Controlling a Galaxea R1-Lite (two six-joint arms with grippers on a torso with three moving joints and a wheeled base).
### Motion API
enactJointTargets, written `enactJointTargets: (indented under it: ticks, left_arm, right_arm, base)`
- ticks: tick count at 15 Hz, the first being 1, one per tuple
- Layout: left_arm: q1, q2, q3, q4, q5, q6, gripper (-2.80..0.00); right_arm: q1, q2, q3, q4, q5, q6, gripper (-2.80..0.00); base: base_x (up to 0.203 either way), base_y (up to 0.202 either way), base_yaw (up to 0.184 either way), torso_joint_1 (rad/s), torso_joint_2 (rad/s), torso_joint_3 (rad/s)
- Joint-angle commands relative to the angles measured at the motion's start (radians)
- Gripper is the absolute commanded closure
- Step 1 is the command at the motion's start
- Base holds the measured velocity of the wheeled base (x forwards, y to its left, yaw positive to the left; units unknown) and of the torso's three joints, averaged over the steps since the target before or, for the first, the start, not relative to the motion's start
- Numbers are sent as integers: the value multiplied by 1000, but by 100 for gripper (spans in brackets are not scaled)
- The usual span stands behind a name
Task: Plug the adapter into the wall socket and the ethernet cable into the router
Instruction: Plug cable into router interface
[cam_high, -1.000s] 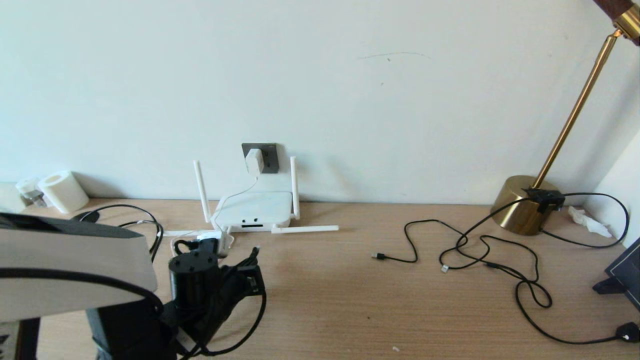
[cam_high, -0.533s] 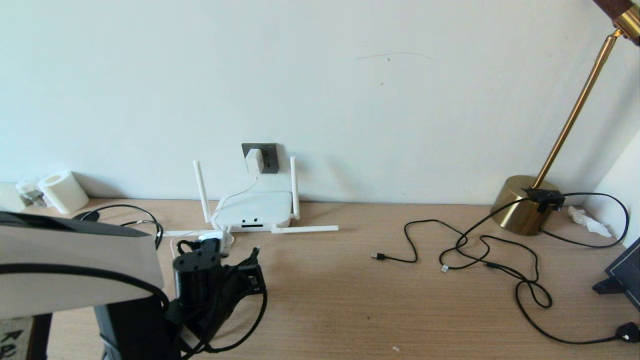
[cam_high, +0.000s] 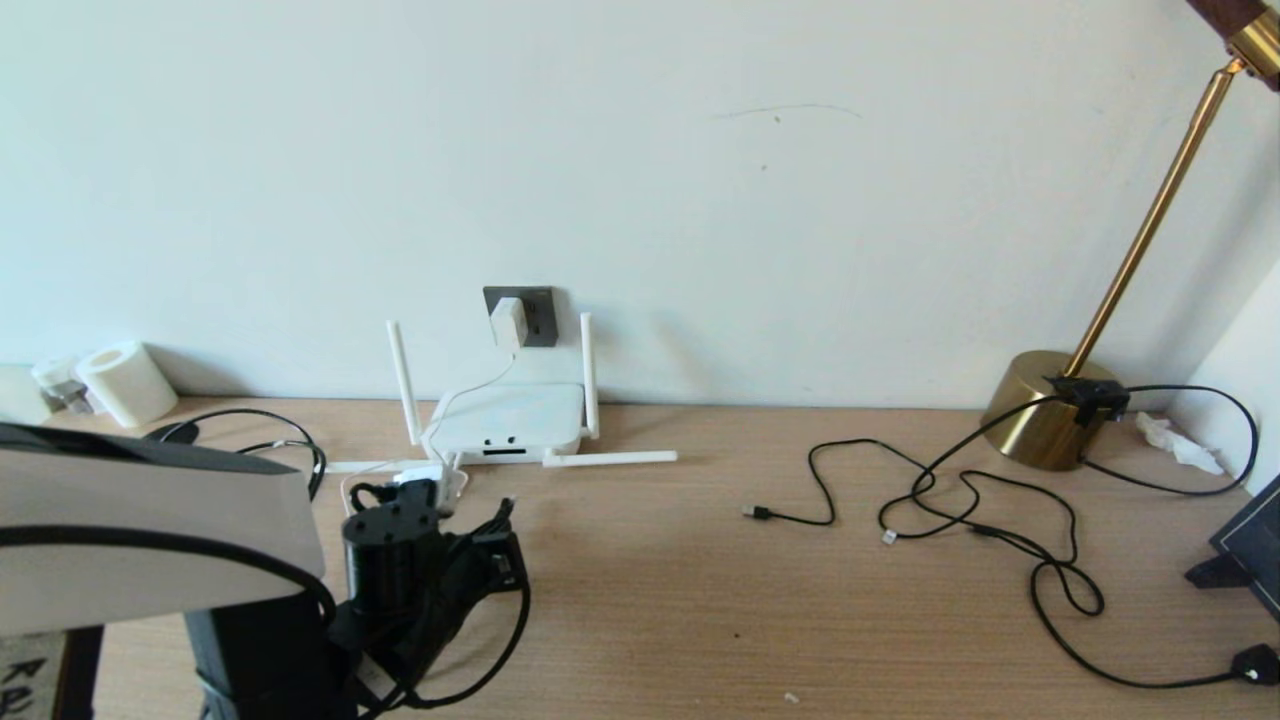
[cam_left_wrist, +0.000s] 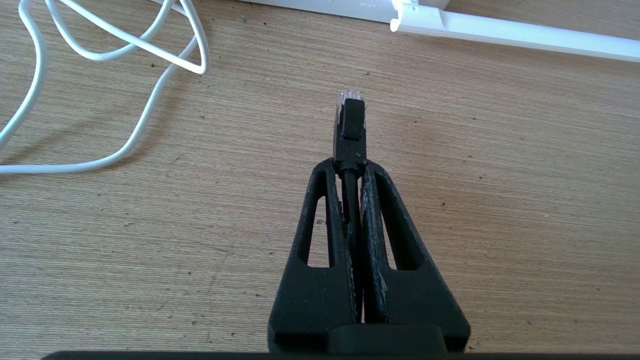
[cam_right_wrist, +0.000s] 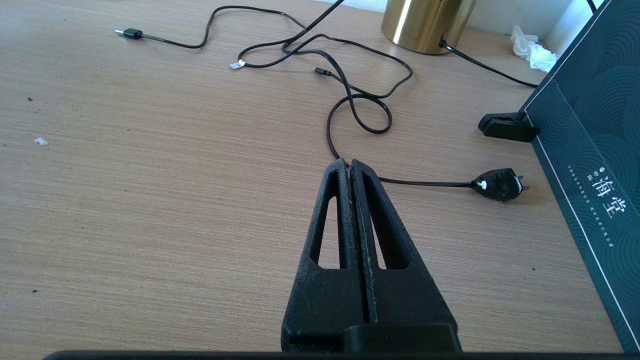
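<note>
In the head view the adapter (cam_high: 507, 321) sits plugged into the wall socket (cam_high: 522, 315), just above the centre-left of the frame, its thin white cord (cam_high: 462, 395) trailing down to the router (cam_high: 508, 420), which lies flat on the tabletop (cam_high: 700, 600) directly below, against the wall. Two of its antennas stand upright; another lies flat, pointing right.

The left gripper (cam_left_wrist: 350, 162) is at the lower left of the head view, in front of the router and apart from it. Its jaws are clamped tight on the ethernet cable (cam_left_wrist: 349, 125) just behind the plug (the clear tip pokes out beyond the fingertips, aimed toward the router's front edge at the top of the left wrist view). Loops of white cord lie at the upper left of that view.

The right gripper (cam_right_wrist: 349, 165) hovers over bare tabletop with its jaws fully closed and empty, thin black cables (cam_right_wrist: 350, 85) and a brass lamp base (cam_right_wrist: 425, 22) beyond it.
</note>
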Motion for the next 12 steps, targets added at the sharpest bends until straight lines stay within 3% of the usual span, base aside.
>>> enactJointTargets:
  ticks: [1,12]
  left_arm:
    - [4,0,-2,-9,2,1,0]
    - [36,-6,-74,-9,-8,49,0]
  right_arm:
    - [0,1,0,0,1,-1,0]
    - [0,1,0,2,1,0,0]
  base:
    - [0,0,0,0,0,0]
    - [0,0,0,0,0,0]
